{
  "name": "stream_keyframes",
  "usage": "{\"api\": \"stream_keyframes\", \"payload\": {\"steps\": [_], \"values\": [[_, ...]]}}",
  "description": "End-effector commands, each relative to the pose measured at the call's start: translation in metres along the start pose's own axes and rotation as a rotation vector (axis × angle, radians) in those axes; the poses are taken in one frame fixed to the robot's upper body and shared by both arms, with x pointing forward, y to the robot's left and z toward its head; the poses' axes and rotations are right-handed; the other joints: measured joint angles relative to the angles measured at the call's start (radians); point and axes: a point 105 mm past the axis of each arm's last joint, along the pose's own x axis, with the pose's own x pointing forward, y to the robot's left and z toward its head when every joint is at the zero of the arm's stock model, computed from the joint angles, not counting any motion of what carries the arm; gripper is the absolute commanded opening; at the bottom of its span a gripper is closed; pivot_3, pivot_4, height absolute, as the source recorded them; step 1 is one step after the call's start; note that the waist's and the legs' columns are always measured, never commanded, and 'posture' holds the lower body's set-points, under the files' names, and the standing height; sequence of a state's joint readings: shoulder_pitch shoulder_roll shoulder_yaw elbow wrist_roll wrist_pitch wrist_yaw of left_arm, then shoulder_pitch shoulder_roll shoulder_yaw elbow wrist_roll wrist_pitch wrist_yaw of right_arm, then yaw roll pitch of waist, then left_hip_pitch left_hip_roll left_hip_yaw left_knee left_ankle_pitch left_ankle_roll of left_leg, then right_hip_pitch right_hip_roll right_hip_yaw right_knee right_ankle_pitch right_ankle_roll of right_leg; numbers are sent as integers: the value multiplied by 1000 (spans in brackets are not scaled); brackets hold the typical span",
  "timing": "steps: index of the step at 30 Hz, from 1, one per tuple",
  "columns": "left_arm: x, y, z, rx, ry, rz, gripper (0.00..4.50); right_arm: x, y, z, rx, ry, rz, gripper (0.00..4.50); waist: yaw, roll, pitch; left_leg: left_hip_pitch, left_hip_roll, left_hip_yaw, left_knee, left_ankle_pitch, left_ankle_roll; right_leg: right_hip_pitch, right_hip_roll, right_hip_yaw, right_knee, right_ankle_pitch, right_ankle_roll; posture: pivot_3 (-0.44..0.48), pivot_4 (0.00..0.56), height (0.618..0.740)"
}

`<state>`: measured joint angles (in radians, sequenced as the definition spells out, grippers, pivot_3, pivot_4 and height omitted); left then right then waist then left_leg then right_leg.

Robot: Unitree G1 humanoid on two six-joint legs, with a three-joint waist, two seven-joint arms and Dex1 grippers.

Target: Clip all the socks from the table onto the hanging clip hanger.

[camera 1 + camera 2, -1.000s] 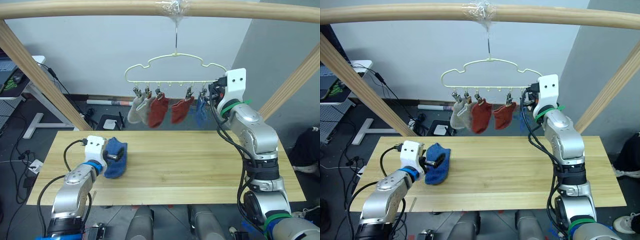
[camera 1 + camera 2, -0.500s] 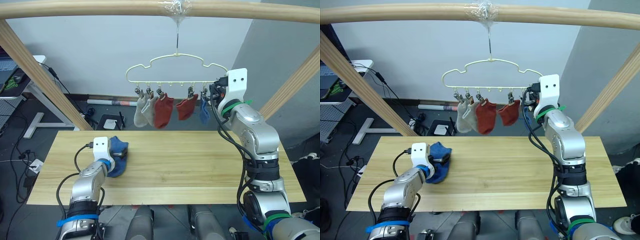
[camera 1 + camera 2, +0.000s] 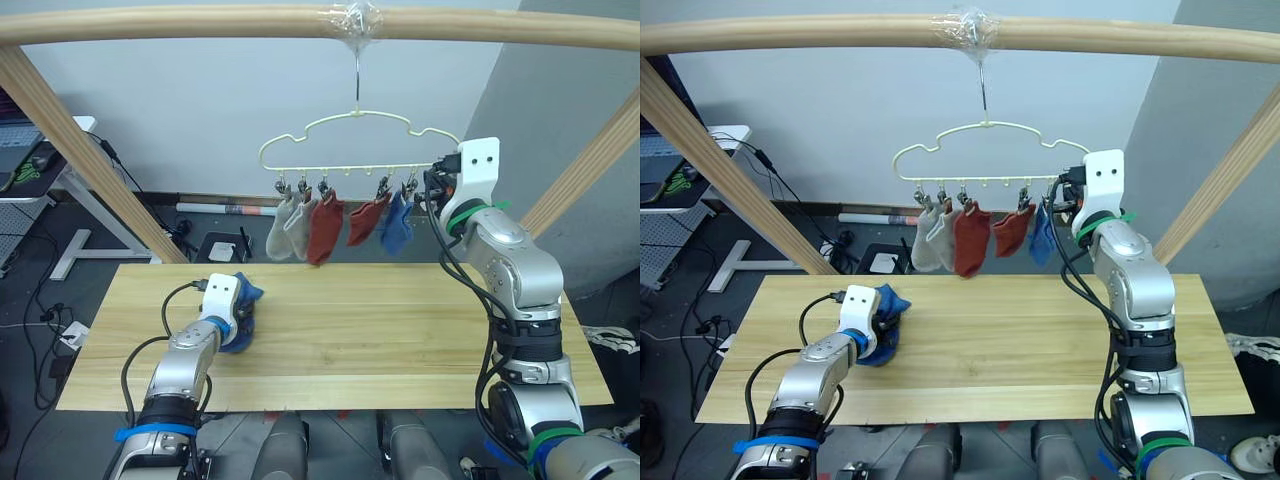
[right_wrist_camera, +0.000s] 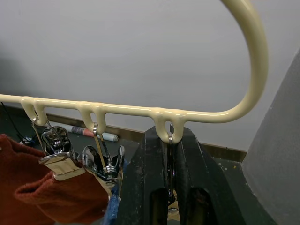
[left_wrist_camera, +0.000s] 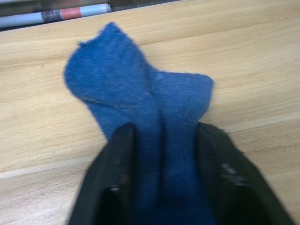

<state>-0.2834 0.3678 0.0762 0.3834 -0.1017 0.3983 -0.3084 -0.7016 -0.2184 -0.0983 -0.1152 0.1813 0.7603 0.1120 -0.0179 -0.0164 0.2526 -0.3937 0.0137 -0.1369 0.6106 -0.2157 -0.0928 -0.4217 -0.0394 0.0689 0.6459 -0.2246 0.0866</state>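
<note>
One blue sock (image 3: 245, 332) lies bunched on the table (image 3: 380, 330) near its left end. My left gripper (image 5: 165, 132) sits on it, closing on a fold of the fabric with a black finger (image 5: 117, 178) on each side. The pale yellow clip hanger (image 3: 340, 166) hangs from the top pole. Clipped to it are two grey socks (image 3: 283, 228), two rust-red socks (image 3: 322, 228) and a blue sock (image 3: 396, 225). My right gripper (image 4: 171, 140) is raised at the hanger's right end, shut on the last metal clip (image 4: 168, 154).
A round wooden pole frame surrounds the table: a top bar (image 3: 200, 20) and slanted poles at the left (image 3: 90, 160) and right (image 3: 590, 160). Cables, a tube (image 3: 225, 207) and a white desk leg (image 3: 70, 250) lie on the floor behind.
My left gripper has come down over the blue sock and is closing on it, bunching the fabric. The hung socks have swung a little. The right arm holds still at the hanger.
</note>
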Motion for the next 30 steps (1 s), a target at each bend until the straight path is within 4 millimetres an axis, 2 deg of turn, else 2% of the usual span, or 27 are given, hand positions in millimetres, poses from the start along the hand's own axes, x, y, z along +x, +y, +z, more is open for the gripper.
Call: {"api": "stream_keyframes", "payload": {"steps": [1, 3, 4, 7, 9, 11, 12, 14, 16, 18, 21, 25, 30], "values": [[-1, -11, -20, 25, 59, -31, 716, -3, -18, -3, 27, 23, -56, 0, 0, 0, -1, 0, 0, 0, 0, 0, 0, 0, 0, 0, 0, 0, 0, 60, 228, 740], [0, -20, -10, 49, 22, -67, 172, -3, -20, -1, 35, 25, -56, 0, 1, 0, -1, 0, 0, 0, 0, 0, 0, 0, 0, 0, 0, 0, 0, 60, 228, 740], [-1, -33, 3, 69, -39, -120, 11, -2, -22, 0, 53, 31, -53, 0, 1, 0, -1, 0, 0, 0, 0, 0, 0, 0, 0, 0, -1, 0, 0, 60, 228, 740], [-6, -57, 26, 109, -143, -219, 11, -2, -26, 2, 99, 51, -46, 0, 5, 0, -1, -2, 0, 0, 0, 0, 0, 0, -1, 0, -2, 0, 0, 60, 228, 740], [-15, -87, 53, 128, -253, -344, 11, -2, -33, 3, 202, 107, -38, 0, 6, 0, -1, -4, 0, -1, 0, 0, 0, -1, -1, -1, -2, 0, -1, 56, 227, 740], [-24, -107, 72, 162, -327, -427, 11, -2, -36, 4, 263, 147, -27, 0, 9, 0, -1, -6, 0, -2, 0, 0, 0, -3, -1, -1, -2, 2, -4, 56, 227, 740], [-33, -126, 88, 188, -391, -516, 11, -3, -38, 5, 310, 186, -12, 0, 11, 0, -1, -5, 0, -2, 0, 0, 0, -3, -1, -2, -2, 3, -5, 50, 227, 740], [-47, -148, 104, 218, -464, -623, 11, -4, -39, 6, 368, 235, 13, 0, 13, 0, -1, -6, 0, -2, 0, 0, 0, -3, -1, -2, -2, 2, -5, 50, 227, 740], [-69, -179, 126, 285, -571, -779, 11, -6, -34, 9, 467, 308, 60, 0, 14, 0, -1, -6, 0, -2, 0, 0, 0, -2, -1, -2, -3, 2, -5, 50, 227, 740], [-83, -197, 137, 357, -637, -867, 11, -8, -28, 10, 524, 356, 96, 0, 14, 0, -1, -6, -1, -2, 0, 0, 0, -3, -1, -2, -3, 2, -6, 34, 224, 740], [-88, -209, 149, 384, -676, -898, 11, -12, -24, 9, 565, 402, 108, 0, 11, 0, -1, -6, -1, -1, -1, 0, 0, -3, -1, -2, -3, 2, -6, 26, 222, 740], [-90, -215, 155, 390, -684, -926, 11, -14, -19, 10, 584, 420, 122, 0, 7, 0, -1, -6, -1, -1, -1, 0, 1, -3, -1, -2, -2, 1, -5, 16, 219, 740], [-80, -226, 154, 402, -653, -963, 11, -15, -14, 12, 605, 410, 131, 0, 4, 0, -1, -6, -1, -2, 0, 0, 1, -3, -1, -2, -3, 0, -2, 8, 216, 740]]}}
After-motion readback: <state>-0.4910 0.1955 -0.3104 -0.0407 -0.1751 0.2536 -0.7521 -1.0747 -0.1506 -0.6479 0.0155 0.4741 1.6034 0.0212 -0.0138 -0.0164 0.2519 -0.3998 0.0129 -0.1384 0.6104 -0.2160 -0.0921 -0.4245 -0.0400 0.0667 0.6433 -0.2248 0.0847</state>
